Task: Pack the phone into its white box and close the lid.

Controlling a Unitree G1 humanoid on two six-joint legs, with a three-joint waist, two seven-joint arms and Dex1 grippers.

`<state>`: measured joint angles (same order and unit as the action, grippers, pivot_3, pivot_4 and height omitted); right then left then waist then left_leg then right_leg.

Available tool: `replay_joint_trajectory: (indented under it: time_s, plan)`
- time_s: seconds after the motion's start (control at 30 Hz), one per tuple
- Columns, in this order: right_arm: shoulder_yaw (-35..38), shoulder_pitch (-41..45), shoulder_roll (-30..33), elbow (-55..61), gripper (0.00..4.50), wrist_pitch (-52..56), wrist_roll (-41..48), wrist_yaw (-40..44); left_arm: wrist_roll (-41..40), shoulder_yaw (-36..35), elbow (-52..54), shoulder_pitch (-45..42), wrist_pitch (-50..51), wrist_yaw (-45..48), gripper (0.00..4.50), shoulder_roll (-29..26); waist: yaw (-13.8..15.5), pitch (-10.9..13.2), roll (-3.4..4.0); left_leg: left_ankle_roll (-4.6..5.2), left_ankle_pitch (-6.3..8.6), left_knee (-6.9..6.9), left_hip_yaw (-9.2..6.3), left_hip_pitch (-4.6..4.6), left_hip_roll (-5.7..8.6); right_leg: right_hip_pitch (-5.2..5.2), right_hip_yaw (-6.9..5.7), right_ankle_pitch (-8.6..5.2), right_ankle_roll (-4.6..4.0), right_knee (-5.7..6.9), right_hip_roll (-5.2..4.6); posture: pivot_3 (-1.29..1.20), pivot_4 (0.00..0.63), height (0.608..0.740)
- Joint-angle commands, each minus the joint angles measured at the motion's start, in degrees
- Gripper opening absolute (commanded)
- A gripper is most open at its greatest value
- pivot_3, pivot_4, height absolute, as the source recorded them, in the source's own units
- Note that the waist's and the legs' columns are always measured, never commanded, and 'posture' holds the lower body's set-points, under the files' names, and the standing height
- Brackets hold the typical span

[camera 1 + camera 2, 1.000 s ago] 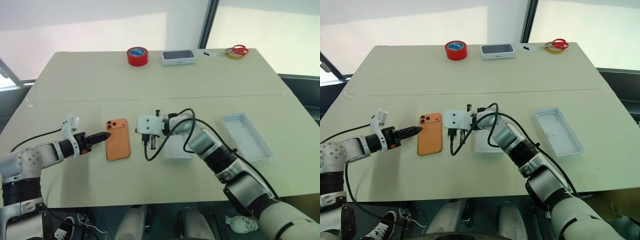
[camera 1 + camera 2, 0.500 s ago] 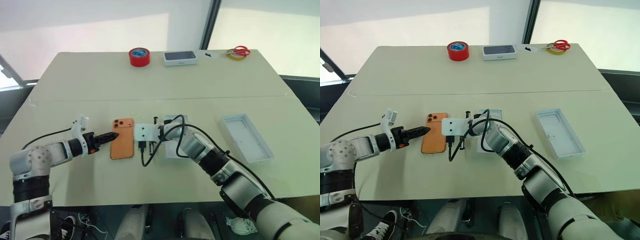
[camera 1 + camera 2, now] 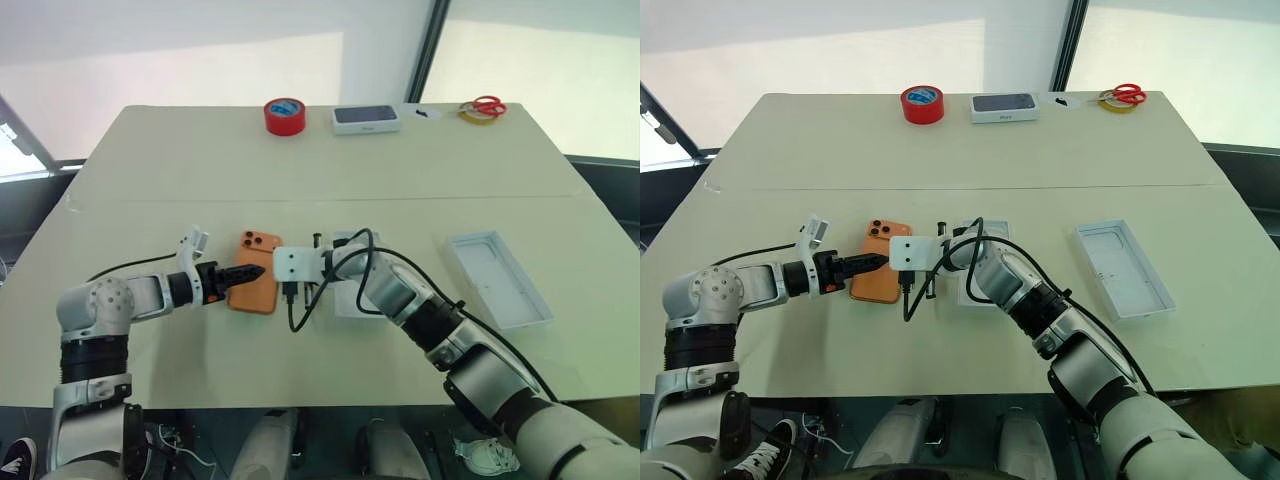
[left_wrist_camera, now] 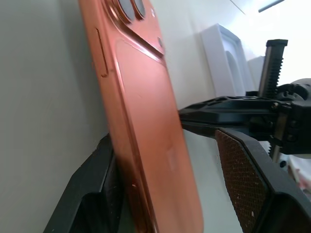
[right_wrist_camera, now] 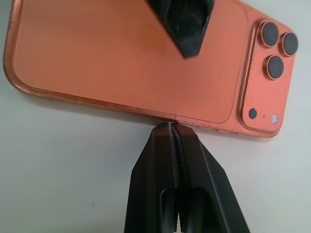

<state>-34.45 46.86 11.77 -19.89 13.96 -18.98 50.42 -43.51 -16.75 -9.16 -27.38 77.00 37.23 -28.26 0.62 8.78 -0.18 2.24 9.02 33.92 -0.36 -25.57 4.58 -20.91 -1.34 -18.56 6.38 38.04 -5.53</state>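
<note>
Left eye view: on the left, the left gripper [image 3: 252, 272] reaches over the left long edge of the flat orange phone [image 3: 255, 284]. Its black fingers stand apart, one under the phone's raised edge and one above its back, so the phone sits between them, tilted up on that side. The phone lies back up on the pale tan table [image 3: 300, 160], with its dark camera lenses [image 5: 275, 48] toward the far side.

Just right of the phone, the right gripper [image 5: 172, 127] has its two fingers pressed tight together, and their tip touches the phone's other long edge.

Right beside that arm lies the low white cardboard box [image 3: 345, 298], partly hidden behind it. Farther right, well apart, lies a white tray with a moulded recess [image 3: 497, 277].

At the far edge sit a red tape roll [image 3: 283, 115], a white box with a dark phone picture [image 3: 366, 118] and red-handled scissors [image 3: 482, 106].
</note>
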Motion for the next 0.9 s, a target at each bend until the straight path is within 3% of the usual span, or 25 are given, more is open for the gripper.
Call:
replay_joint_trajectory:
  time_s: [0.03, 0.17, 0.27, 0.43, 0.57, 0.67, 0.8, 0.9]
  plan:
    - [0.73, -0.56, 0.2, 0.88, 0.09, 0.19, -0.29, -0.35, -1.3, -1.66, -3.48, -0.79, 2.31, -0.63, 2.91, 1.04, -0.06, 0.0, 0.0, 0.0, 0.0, 0.0, 0.0, 0.0, 0.0, 0.0, 0.0, 0.0, 0.0, 0.0, 0.0, 0.0, 0.15, 0.738]
    - [0.75, -0.5, 0.34, 0.77, 0.0, -0.09, -0.35, -0.47, -1.33, -1.75, -4.19, -0.33, 2.7, 0.02, 1.6, 0.06, -0.3, 0.01, -0.01, -0.07, -0.05, -0.01, 0.0, 0.0, -0.01, -0.02, 0.0, 0.0, 0.0, -0.01, 0.0, 0.0, 0.15, 0.738]
    - [1.05, -0.41, 0.25, 0.48, 0.0, -0.42, -0.24, -0.91, -2.25, -3.21, -4.64, -0.15, 3.81, -0.3, 0.1, 0.26, -0.37, 0.0, -0.05, -0.07, -0.04, -0.03, 0.0, -0.01, -0.02, -0.03, 0.0, 0.0, 0.0, -0.02, 0.01, 0.0, 0.15, 0.738]
    - [3.76, -0.77, 0.22, 1.72, 0.0, -0.85, 2.2, -1.52, -4.64, -7.5, -7.24, -0.05, 6.09, -0.89, 0.04, 1.05, -1.23, 0.01, -0.05, 0.05, 0.04, -0.09, -0.01, 0.04, -0.03, -0.06, 0.0, 0.0, 0.0, -0.03, 0.02, 0.0, 0.15, 0.738]
    - [10.28, -2.23, -0.03, 6.72, 0.0, 2.73, 11.68, 3.49, -5.92, -8.68, -5.53, 0.85, 6.19, -0.59, 0.04, 1.14, -1.43, 0.04, -0.06, -0.04, -0.02, -0.12, -0.01, 0.04, -0.04, -0.07, 0.01, 0.0, 0.0, -0.04, 0.02, 0.0, 0.15, 0.738]
    - [16.02, -4.1, 2.72, 13.7, 0.85, 6.57, 21.99, 11.47, -7.86, -11.59, -3.95, 0.4, 4.26, -1.24, 0.0, 2.81, -1.44, 0.08, -0.07, 0.07, 0.05, -0.16, -0.01, 0.03, -0.07, -0.09, 0.01, 0.0, 0.0, -0.06, 0.02, 0.0, 0.15, 0.738]
    - [15.69, -9.15, 11.75, 19.55, 2.85, -0.82, 21.14, 15.63, -7.92, -13.71, -1.85, 0.23, 0.36, -3.46, 0.0, 5.12, -0.94, 0.15, -0.21, 0.12, 0.09, -0.16, -0.01, -0.05, -0.07, -0.08, 0.0, 0.0, 0.0, -0.18, 0.0, 0.0, 0.15, 0.738]
    - [16.64, -15.1, 18.61, 23.56, 2.85, -4.1, 22.69, 19.27, -8.41, -13.57, -0.48, 0.3, -0.62, -3.8, 0.0, 5.79, -1.1, 0.19, -0.29, 0.16, 0.11, -0.16, -0.01, -0.14, -0.06, -0.08, 0.01, 0.0, 0.0, -0.34, -0.01, 0.0, 0.15, 0.738]
